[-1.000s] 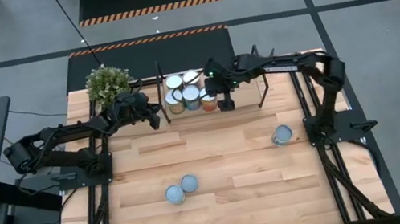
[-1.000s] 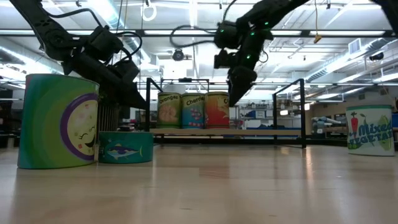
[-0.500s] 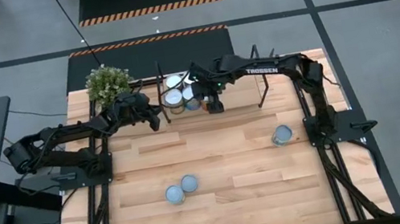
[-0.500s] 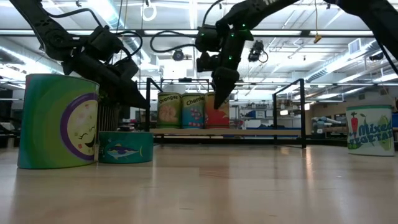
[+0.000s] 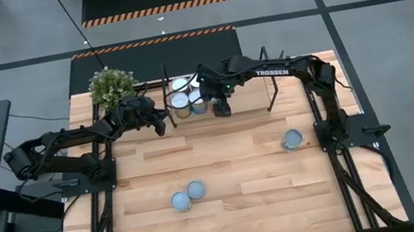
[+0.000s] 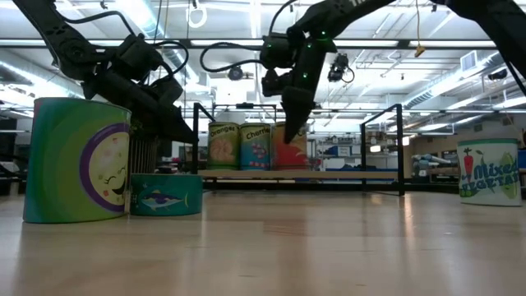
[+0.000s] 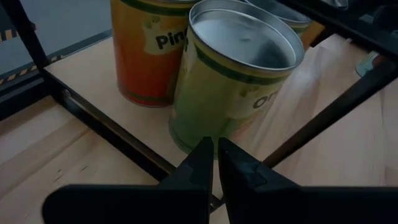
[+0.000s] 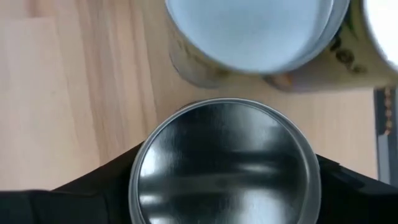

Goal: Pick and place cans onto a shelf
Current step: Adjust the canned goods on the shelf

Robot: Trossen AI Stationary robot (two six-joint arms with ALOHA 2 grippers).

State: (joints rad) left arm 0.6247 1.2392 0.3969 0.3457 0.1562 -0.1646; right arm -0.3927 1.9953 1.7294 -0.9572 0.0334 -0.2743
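Low view, nearest: tall green can (image 6: 78, 160) w/ a flat teal tin (image 6: 166, 195) touching its side, at table front; in high view these were the pair (image 5: 187, 196) near front centre.
Table: light wood planks (image 5: 233, 171).
Mid table: lone can (image 5: 292, 140) w/ "Mixed" label (image 6: 489, 171), well apart from the pair, right side.
Left gripper (image 5: 163, 123): hung just outside the shelf's left bracket, fingers (image 7: 200, 163) pressed together, nothing between them; tip pointed at a green can (image 7: 233, 74) on the board, an orange can (image 7: 146, 50) beside it.
Shelf (image 5: 250, 96): wood board betw. two black brackets at table's far edge; cans clustered at its left end, approx. four or five, arm hid part of the group.
Right gripper (image 5: 221, 105): over the right edge of that cluster, fingers clamped on a silver-topped can (image 8: 224, 165); in low view the can (image 6: 288, 148) showed orange-red, blurred, prob. at or just above the board.
Shelf cans, low view: "Oranges" (image 6: 223, 146) and "Cherries" (image 6: 256, 148) upright, side by side.
Far corner: potted plant (image 5: 111, 86), behind left arm.
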